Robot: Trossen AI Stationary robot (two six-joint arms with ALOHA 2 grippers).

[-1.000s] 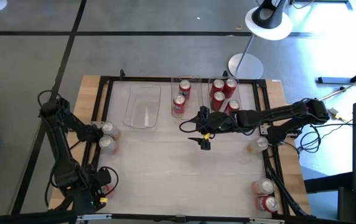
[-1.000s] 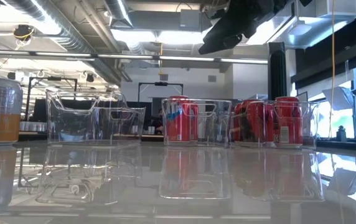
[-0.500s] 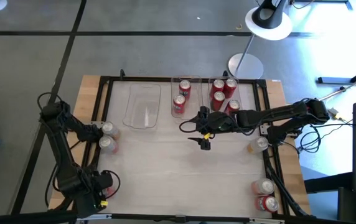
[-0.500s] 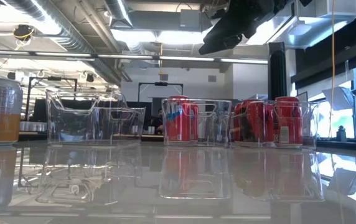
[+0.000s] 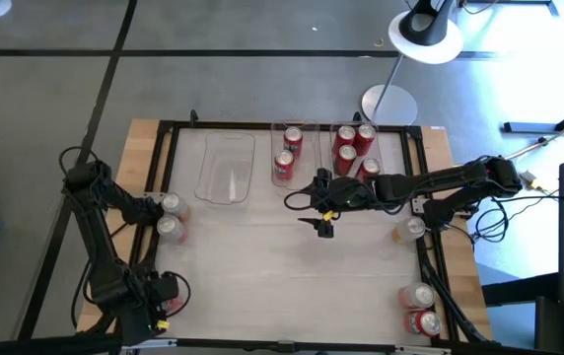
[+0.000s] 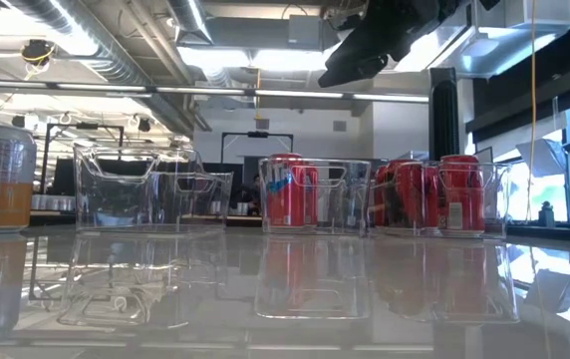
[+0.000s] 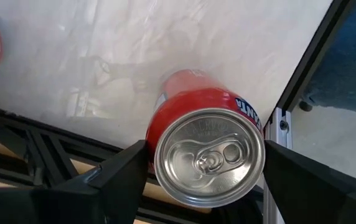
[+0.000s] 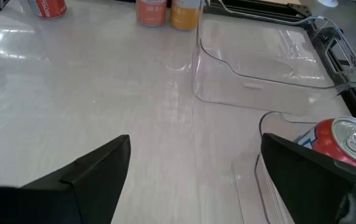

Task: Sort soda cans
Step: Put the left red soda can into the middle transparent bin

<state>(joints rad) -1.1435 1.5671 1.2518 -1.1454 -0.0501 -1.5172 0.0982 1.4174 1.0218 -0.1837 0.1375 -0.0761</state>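
Observation:
A red soda can with a silver top stands at the table's near left corner. My left gripper is over it and open. My right gripper hangs open above the table's middle, in front of the bins. Two red cans stand in the middle clear bin. Several red cans fill the right bin. Two silver cans stand by the left edge, and one pale can by the right edge. Two red cans stand at the near right corner. My left gripper does not yet hold the red can; its two fingers are apart, one to each side of the silver top. The fingers come from above, pointing down. The can stands upright; whether its base is on the table is hidden.
An empty clear bin lies at the far left of the bin row. A black frame runs around the table top. The wide middle of the table is bare. A lamp base stands beyond the far edge.
My left arm has sunk a little, its gripper over the red can. The right arm and all other cans have kept still.

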